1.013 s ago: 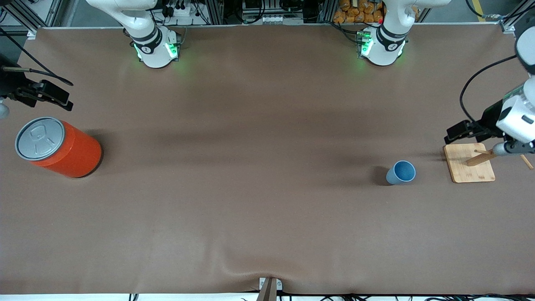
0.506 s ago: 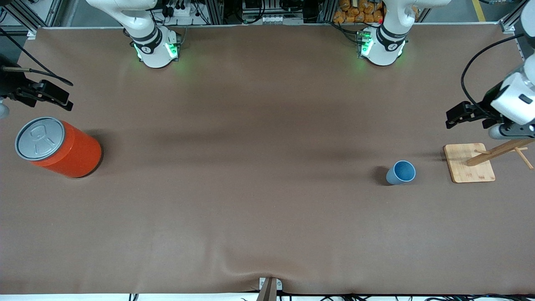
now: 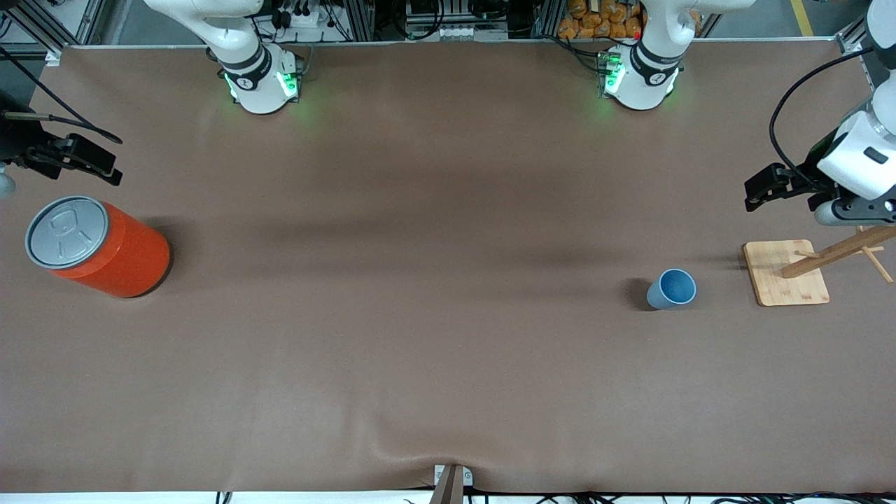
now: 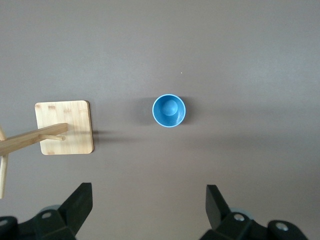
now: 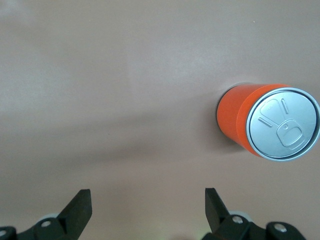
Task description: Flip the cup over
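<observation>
Upright cup (image 3: 672,288) beside wooden stand (image 3: 785,272), both end effectors open, empty

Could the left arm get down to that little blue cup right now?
Probably yes. The cup stands alone, rim up, on bare table, and the left gripper is up above it with fingers open. The wooden stand sits apart, beside it.

The cup (image 3: 672,288) is standing rim-up on the brown table (image 3: 434,336) toward the left arm's end; a wooden stand (image 3: 785,272) is sitting beside it, nearer that end; the left gripper (image 3: 763,187) is hanging above the table by the stand; the orange can (image 3: 98,245) is standing at the right arm's end; the right gripper (image 3: 84,164) is hovering by the can.
</observation>
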You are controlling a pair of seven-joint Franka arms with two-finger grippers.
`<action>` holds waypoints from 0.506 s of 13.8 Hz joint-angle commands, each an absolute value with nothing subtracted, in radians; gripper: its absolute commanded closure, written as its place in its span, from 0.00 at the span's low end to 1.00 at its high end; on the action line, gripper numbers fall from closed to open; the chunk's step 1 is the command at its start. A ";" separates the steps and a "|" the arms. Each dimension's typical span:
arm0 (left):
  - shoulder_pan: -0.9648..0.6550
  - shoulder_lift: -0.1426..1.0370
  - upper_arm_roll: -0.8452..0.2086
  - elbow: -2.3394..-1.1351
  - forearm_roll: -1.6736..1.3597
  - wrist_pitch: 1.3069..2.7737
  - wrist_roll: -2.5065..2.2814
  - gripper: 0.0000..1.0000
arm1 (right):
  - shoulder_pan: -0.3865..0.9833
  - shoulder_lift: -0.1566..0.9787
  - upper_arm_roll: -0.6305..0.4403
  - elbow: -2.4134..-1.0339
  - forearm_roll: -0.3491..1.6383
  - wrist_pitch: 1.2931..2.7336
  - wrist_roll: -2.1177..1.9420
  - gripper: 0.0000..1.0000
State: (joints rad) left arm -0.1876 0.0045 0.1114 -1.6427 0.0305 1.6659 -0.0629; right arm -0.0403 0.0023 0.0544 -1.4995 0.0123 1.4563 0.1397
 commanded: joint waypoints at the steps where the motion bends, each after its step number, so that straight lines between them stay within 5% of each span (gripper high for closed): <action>1: -0.184 -0.009 0.106 -1.615 0.051 1.644 -0.055 0.00 | -0.054 0.012 0.061 -1.476 0.014 1.439 0.129 0.00; 7: -0.137 -0.017 0.074 -1.583 0.038 1.614 -0.049 0.00 | -0.052 0.012 0.063 -1.476 0.015 1.437 0.129 0.00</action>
State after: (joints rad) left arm -0.1790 -0.0008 0.1087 -1.5934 0.0306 1.6601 -0.0618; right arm -0.0403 0.0023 0.0544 -1.4995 0.0123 1.4557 0.1397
